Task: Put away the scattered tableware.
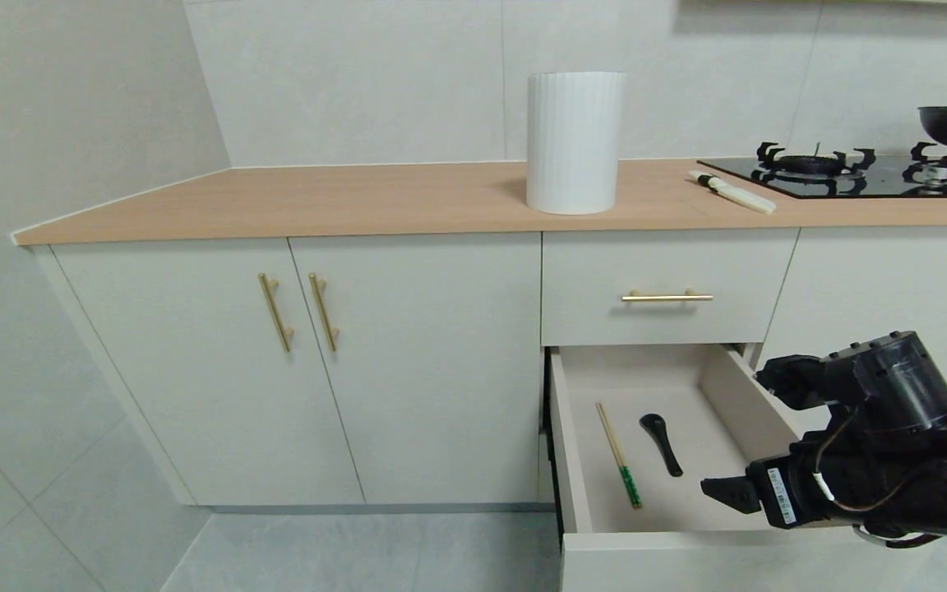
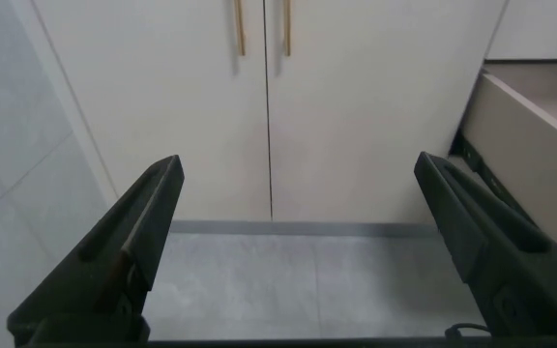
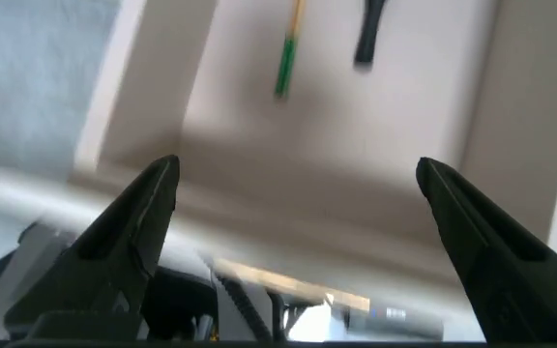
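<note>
Right tool (image 1: 736, 432) hovering released, empty, over near-right corner of open drawer (image 1: 568, 444); chopsticks (image 1: 619, 454), black spoon (image 1: 662, 444) lying inside. Risk: pushing skewed, finger snagging drawer wall. Left tool (image 2: 298, 174) hanging released.

- Worktop (image 1: 317, 201): wood-grain look, matt.
- Doors (image 1: 194, 370) and drawer (image 1: 568, 436): smooth, matt, pale coating.
- Handles (image 1: 667, 297): gold-toned metal with a soft sheen.
- Canister (image 1: 575, 141): white, finely ribbed, matt.
- Hob (image 1: 868, 182): glossy black glass.
- Chopsticks (image 1: 617, 460): pale wood, green-coated ends.
- Spoon (image 1: 661, 442): black, smooth, slight sheen.
</note>
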